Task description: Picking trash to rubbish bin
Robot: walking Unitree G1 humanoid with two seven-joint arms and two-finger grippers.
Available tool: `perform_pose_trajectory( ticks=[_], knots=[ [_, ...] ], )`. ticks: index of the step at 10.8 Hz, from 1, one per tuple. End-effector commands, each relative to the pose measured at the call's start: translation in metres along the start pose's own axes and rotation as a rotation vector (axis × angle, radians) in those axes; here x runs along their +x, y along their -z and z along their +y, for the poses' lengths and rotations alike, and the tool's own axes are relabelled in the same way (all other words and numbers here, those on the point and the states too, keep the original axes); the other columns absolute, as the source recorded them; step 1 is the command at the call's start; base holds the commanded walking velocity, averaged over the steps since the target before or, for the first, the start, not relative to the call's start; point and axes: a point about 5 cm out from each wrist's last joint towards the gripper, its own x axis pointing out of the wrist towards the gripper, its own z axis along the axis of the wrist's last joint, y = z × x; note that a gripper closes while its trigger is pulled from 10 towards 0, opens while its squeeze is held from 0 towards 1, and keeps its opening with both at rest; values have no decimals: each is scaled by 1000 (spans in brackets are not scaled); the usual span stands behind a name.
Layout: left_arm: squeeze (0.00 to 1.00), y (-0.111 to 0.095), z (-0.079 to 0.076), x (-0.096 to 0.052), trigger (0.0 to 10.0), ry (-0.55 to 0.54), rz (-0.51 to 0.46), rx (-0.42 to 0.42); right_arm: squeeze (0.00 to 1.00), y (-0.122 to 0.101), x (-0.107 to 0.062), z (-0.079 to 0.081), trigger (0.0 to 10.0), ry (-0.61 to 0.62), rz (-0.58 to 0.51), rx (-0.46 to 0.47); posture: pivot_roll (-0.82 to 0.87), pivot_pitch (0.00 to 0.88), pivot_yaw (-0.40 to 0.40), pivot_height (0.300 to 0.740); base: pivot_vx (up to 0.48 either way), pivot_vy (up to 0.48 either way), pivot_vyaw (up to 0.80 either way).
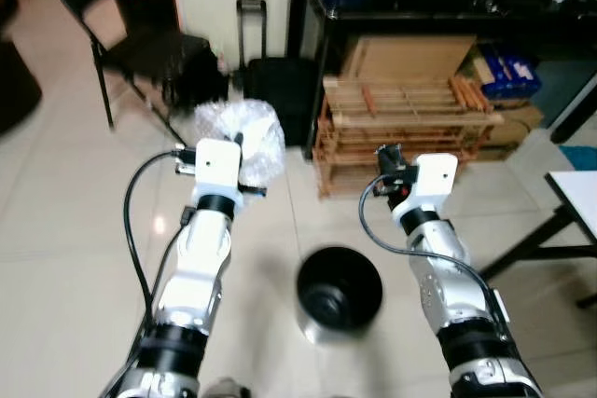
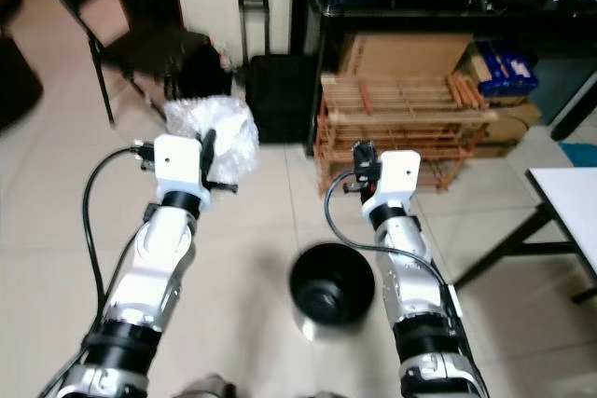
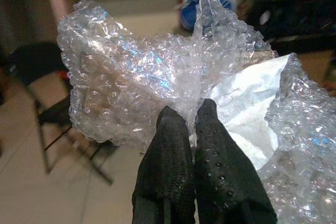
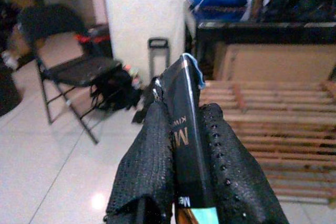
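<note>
My left gripper [image 1: 244,161] is raised in front of me, shut on a crumpled wad of clear bubble wrap [image 1: 244,140] that bulges past its fingers [image 3: 181,145]. My right gripper [image 1: 386,167] is held up at the same height, shut on a thin black carton [image 4: 188,145] with pale lettering, pinched edge-on between the two pads. A round black rubbish bin [image 1: 338,292] stands open on the tiled floor below and between both arms, nearer the right one.
A wooden slatted rack [image 1: 401,114] and cardboard boxes sit under a dark shelf ahead on the right. A black suitcase [image 1: 272,81] and a folding chair [image 1: 121,34] stand ahead on the left. A white table corner [image 1: 576,195] juts in at right.
</note>
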Motion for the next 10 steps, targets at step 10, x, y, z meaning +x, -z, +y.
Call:
perform_pose_trajectory(
  ticks=[10],
  knots=[
    [0, -6, -4, 0, 10000, 40, -36, -42, 0, 0, 0, 2, 10000, 5, -14, 32, 36, 77, -65, 740, 0, -70, 223]
  ],
)
